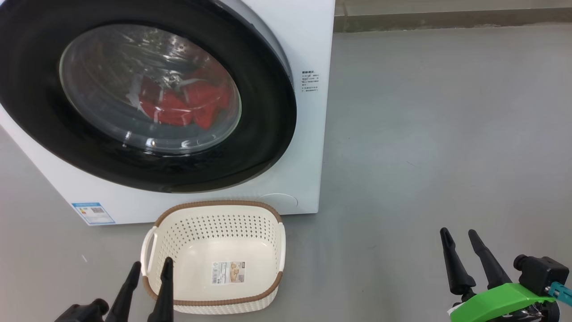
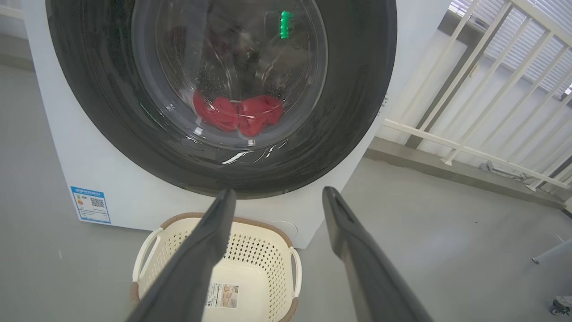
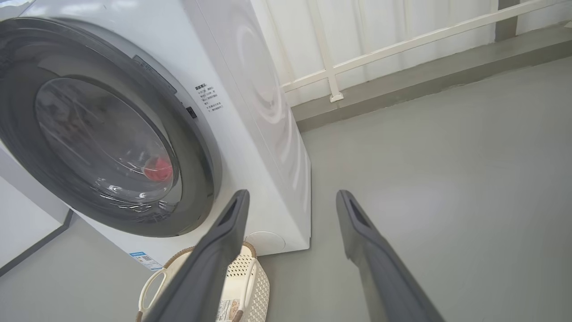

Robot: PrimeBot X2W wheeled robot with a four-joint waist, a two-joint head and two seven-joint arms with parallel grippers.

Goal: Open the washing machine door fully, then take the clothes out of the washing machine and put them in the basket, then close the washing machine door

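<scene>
The white washing machine [image 1: 308, 36] [image 2: 107, 179] [image 3: 250, 89] faces me, its round black-rimmed door [image 1: 268, 112] [image 2: 357, 89] [image 3: 201, 156] slightly ajar. Through the glass the red clothes [image 1: 187, 105] [image 2: 239, 114] [image 3: 157, 169] lie in the drum. The cream basket [image 1: 214, 232] [image 2: 261, 250] [image 3: 259, 281] with a brown rim stands empty on the floor just below the door. My left gripper [image 1: 150, 267] [image 2: 277, 197] hangs open over the basket's near left corner. My right gripper [image 1: 458, 236] [image 3: 290, 199] is open, low over the floor well to the right of the machine.
Grey floor [image 1: 447, 134] stretches to the right of the machine. A raised kerb [image 3: 424, 80] and a white railing [image 2: 469, 112] [image 3: 402, 44] run behind it. A blue label [image 1: 93, 213] sits at the machine's lower left.
</scene>
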